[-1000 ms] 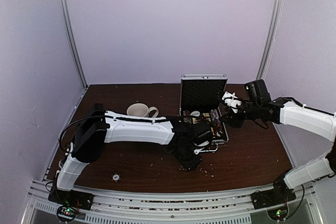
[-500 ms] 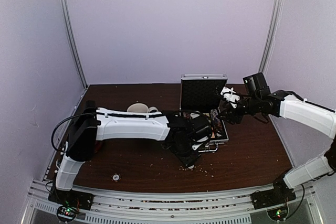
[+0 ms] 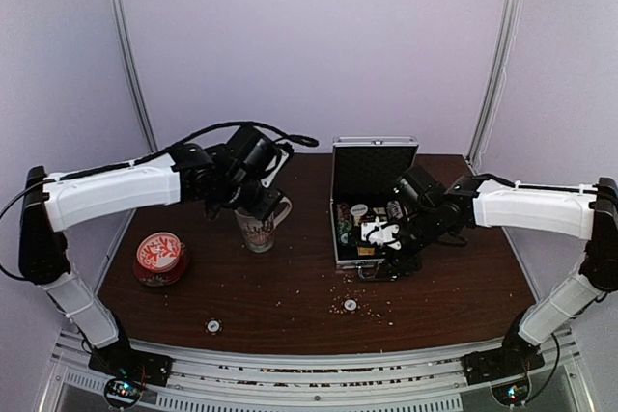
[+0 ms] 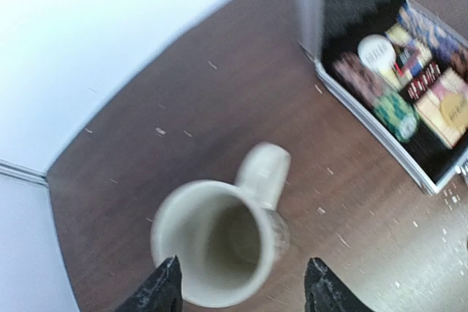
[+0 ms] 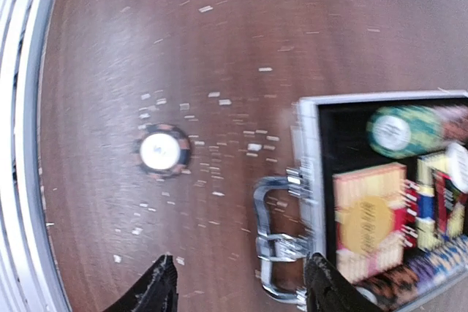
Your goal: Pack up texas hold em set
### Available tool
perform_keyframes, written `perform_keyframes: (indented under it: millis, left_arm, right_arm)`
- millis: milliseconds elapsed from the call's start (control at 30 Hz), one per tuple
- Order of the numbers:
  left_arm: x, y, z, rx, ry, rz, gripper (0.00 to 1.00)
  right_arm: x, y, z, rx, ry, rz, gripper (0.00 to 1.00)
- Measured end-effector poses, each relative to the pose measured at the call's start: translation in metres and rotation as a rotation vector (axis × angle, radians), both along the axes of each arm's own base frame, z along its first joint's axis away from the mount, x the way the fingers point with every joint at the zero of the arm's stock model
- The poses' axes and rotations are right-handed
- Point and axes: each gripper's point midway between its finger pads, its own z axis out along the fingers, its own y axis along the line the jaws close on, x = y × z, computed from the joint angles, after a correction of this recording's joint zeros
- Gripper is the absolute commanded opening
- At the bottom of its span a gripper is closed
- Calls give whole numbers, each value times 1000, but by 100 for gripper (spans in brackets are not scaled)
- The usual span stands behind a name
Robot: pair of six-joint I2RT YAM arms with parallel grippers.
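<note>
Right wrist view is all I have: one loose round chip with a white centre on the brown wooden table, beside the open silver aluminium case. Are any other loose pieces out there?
Observer: Yes. A second small round piece lies near the front edge of the brown table, well to the left of the silver aluminium case.
Operator: Is the left arm near it?
Observer: No. The left gripper hangs open over the upright white patterned mug, farther back on the table, holding nothing.
</note>
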Motion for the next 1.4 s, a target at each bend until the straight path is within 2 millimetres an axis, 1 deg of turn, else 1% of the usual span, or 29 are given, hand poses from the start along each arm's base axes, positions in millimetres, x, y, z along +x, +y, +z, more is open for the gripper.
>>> perform_keyframes:
  millis: [67, 133, 200, 300, 400, 500, 733, 900, 1233, 1400]
  left_arm:
    - [6, 19, 20, -43, -84, 29, 62]
    - [8, 34, 35, -90, -150, 48, 62]
    - [10, 50, 45, -134, -201, 68, 62]
    - [16, 63, 50, -152, -231, 98, 62]
    - [19, 63, 52, -165, -245, 102, 61]
    - [19, 60, 54, -173, -249, 95, 61]
    - [20, 58, 55, -181, -253, 91, 61]
    - [20, 57, 53, -181, -247, 85, 61]
    - [21, 52, 43, -168, -224, 74, 61]
    - [21, 52, 42, -168, -223, 72, 61]
  right_arm:
    - [-13, 8, -15, -49, 31, 53, 57]
    - [-24, 14, -27, -93, 53, 99, 56]
    - [-32, 19, -36, -134, 65, 131, 56]
    - [-36, 27, -42, -174, 54, 175, 56]
    - [-37, 34, -45, -203, 33, 213, 56]
    - [-36, 39, -52, -239, 19, 243, 55]
    - [-47, 43, -74, -318, 19, 317, 55]
    - [-50, 48, -85, -340, 30, 339, 54]
    - [-48, 53, -94, -353, 45, 344, 53]
    - [-48, 59, -96, -343, 59, 349, 49]
